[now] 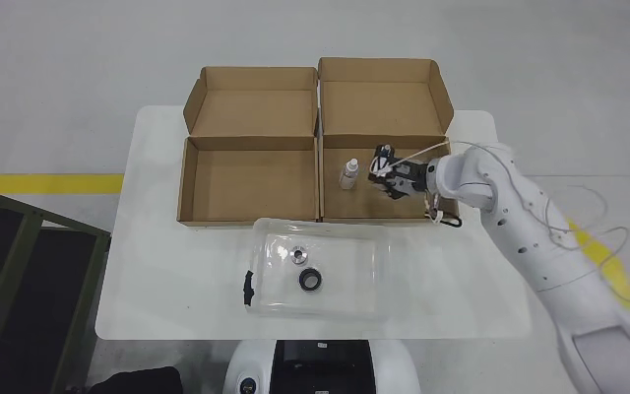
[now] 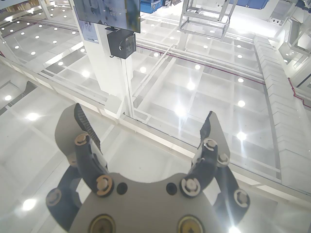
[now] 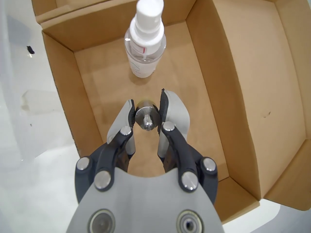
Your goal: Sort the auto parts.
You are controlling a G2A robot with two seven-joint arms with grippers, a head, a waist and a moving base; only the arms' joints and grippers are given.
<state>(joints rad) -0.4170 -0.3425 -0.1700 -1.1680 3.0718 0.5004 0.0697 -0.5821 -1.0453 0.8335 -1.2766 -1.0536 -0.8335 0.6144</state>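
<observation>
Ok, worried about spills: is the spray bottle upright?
Upright: the spray bottle stands cap-up on the cardboard box floor.

Inside the right box [image 1: 345, 205], room is being taken up by an upright spray bottle [image 3: 145, 47], which is standing near the wall shared with the left box [image 1: 251, 182]. The right gripper [image 3: 147, 105], closed on a metal part [image 3: 145, 118], is being held just beside the bottle but apart from it (a strip of bare cardboard floor is being left between them). Wider floor is being left open toward the box's outer wall. Approach from the far side is being hindered by the raised lids [image 1: 258, 91] of both boxes. Nearer the robot, the tabletop [image 1: 148, 256] is being occupied by a clear bin [image 1: 364, 295]; inside it, space is being left around a round metal piece [image 1: 296, 255] and a black ring [image 1: 311, 280].
</observation>
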